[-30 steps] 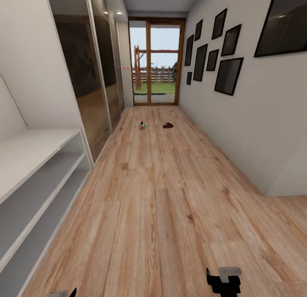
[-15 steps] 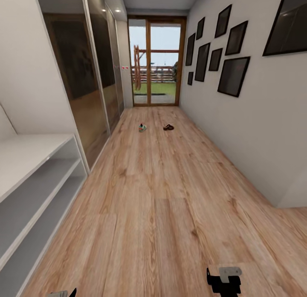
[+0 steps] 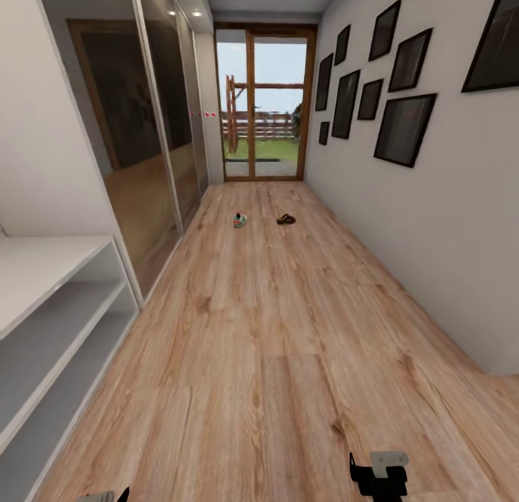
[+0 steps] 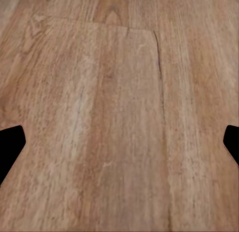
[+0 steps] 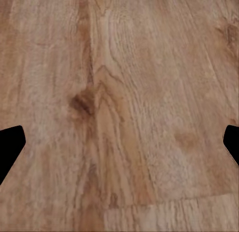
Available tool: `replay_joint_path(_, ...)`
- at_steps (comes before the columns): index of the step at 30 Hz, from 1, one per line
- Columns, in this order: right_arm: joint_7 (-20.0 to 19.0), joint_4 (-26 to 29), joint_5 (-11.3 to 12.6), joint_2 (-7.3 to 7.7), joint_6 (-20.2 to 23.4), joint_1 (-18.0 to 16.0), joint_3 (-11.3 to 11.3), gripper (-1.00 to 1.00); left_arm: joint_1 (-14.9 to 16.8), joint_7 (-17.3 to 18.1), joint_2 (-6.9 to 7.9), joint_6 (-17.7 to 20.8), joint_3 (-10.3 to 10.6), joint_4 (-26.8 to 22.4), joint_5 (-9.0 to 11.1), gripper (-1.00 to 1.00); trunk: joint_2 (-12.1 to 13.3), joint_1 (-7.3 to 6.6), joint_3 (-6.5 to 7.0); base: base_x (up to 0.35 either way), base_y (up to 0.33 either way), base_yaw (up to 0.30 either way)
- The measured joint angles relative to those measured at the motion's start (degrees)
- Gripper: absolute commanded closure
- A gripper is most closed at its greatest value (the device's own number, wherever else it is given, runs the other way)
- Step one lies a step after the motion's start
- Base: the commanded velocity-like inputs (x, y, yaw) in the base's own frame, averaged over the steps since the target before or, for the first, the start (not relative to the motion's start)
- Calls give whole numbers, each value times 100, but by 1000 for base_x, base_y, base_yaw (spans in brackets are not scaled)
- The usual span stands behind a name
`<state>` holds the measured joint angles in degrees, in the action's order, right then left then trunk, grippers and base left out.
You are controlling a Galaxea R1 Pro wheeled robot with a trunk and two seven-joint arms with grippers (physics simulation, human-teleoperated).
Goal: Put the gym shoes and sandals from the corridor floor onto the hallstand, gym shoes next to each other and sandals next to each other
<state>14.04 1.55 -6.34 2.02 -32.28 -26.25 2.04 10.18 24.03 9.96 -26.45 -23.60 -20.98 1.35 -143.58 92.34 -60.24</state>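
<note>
From the head view, one gym shoe (image 3: 240,220) and one sandal (image 3: 285,219) lie far down the corridor floor (image 3: 274,343) near the glass door (image 3: 263,106), a little apart from each other; the other shoe of each pair cannot be made out at this range. The pale grey shoe rack (image 3: 50,315) stands close by against the robot's left wall, its shelves bare as far as they show, so nothing is placed yet. The right gripper (image 3: 378,477) sits low at the frame's bottom edge. The chief risk, in my judgement, is the long drive ahead: the base could clip the rack's corner or drift toward the mirrored wardrobe doors (image 3: 155,149), or stop too short to reach the shoes. In the left wrist view, the left gripper (image 4: 119,142) has its fingertips spread wide over bare planks, holding nothing. In the right wrist view, the right gripper is likewise wide and empty above the floor.
</note>
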Motion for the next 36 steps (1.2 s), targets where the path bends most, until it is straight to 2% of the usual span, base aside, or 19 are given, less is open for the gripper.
replay_joint_path(36,5,0,0,0,0,0,-2,-100,0,0,-3,0,0,0,0,-100,0,0,0,337,0,0)
